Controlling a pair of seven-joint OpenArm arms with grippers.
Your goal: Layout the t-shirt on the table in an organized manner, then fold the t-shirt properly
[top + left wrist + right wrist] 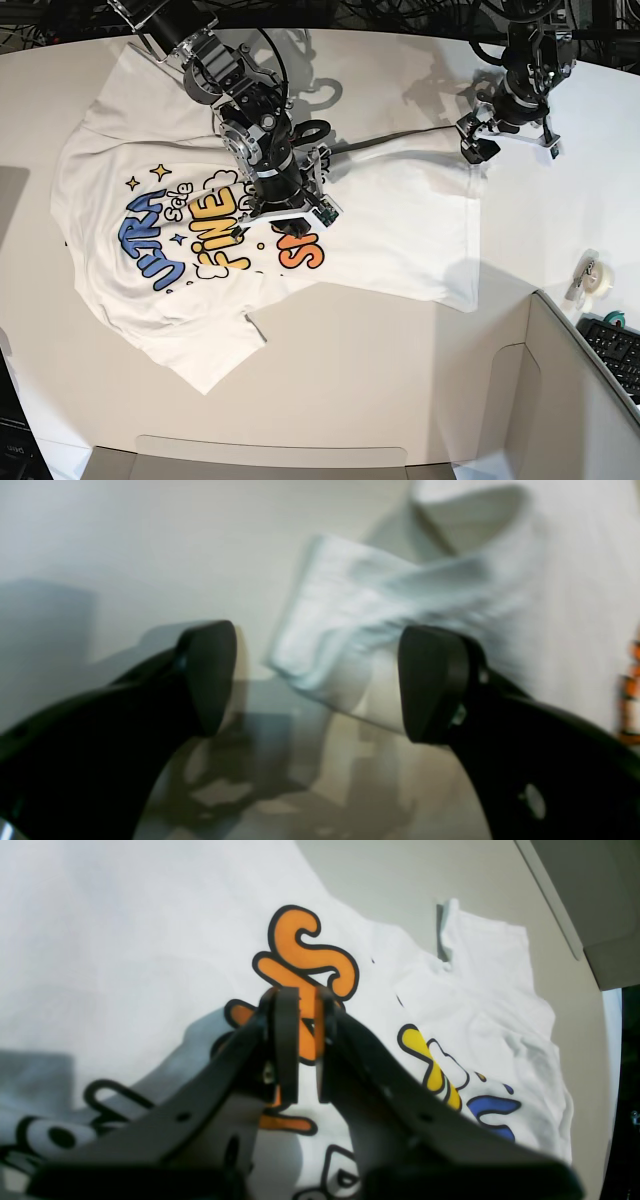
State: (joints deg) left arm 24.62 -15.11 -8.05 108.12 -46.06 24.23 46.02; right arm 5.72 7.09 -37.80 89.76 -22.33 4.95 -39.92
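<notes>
Left wrist: the left gripper (317, 680) gapes empty at lower centre, a shirt (350, 625) corner beyond it, seemingly just let go to spread.

Right wrist: the right gripper (300, 1040), centre, is closed, above the print.

Base: the shirt sprawls left-centre on the table (400, 380).

My base camera looks straight down from far; both wrist cameras look closely along my fingers at the t-shirt (400, 220).

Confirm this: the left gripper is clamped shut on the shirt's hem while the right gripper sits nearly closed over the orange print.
Not quite. The left gripper is open, its jaws spread wide with the t-shirt hem lying loose beyond them, as the left wrist view shows. The right gripper does sit nearly closed over the orange print.
</notes>
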